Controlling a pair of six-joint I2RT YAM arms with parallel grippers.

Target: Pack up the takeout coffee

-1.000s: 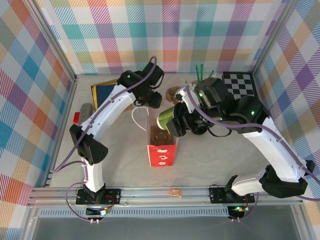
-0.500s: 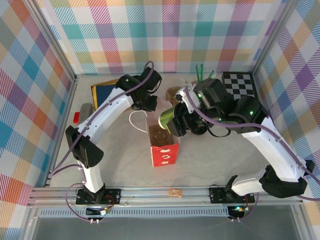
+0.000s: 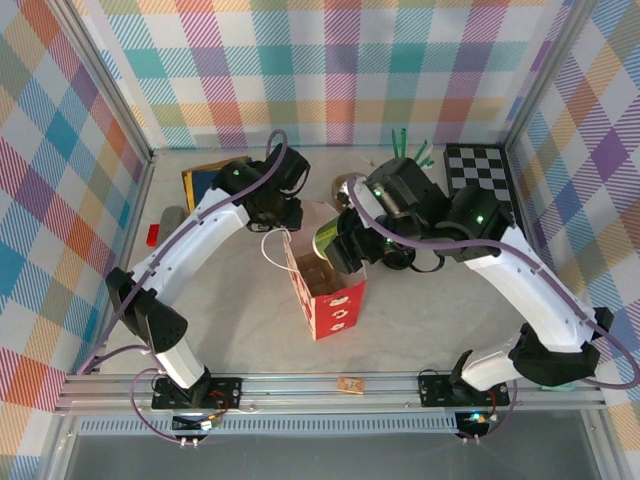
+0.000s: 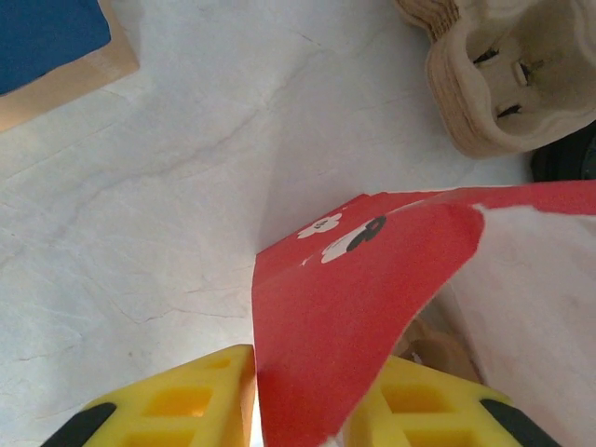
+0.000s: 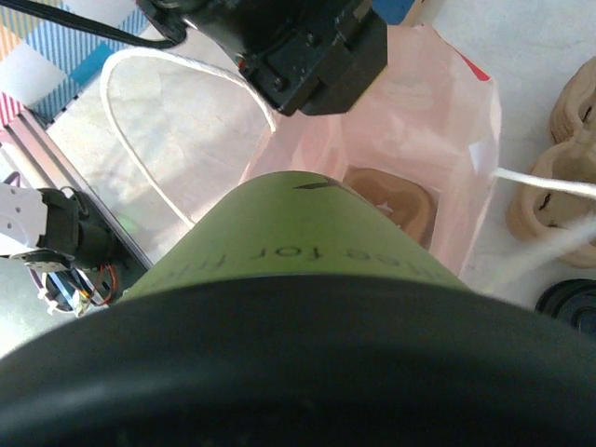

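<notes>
Cup: the cup [image 3: 329, 236] is held off the table, tilted, its base aimed at the bag mouth and its black lid toward the wrist. It hangs at 12 o'clock of the bag [image 3: 325, 300].
Right gripper: the right gripper [image 3: 350, 244] is clamped round the cup at its lidded end.
Bag: the red bag stands leaning, mouth open. A brown tray [image 5: 386, 200] is seen on its floor, past the cup's base.
Left gripper: the left gripper [image 3: 283, 215] is at 11 o'clock of the bag. The bag wall [image 4: 354, 307] lies between its yellow fingers [image 4: 168, 405]. Whether it is pinched or merely straddled cannot be told.
Surroundings: a loose lid [image 5: 570, 307] lies at 4 o'clock of the cup in the right wrist view, and a spare carrier [image 4: 503, 74] rests on the table behind the bag.
Step in hand: insertion is judged to be under way. The cup is not yet inside.
Next move: the cup should be righted and lowered into a tray socket with the mouth kept open. The lean of the bag is noted as a tipping risk.
</notes>
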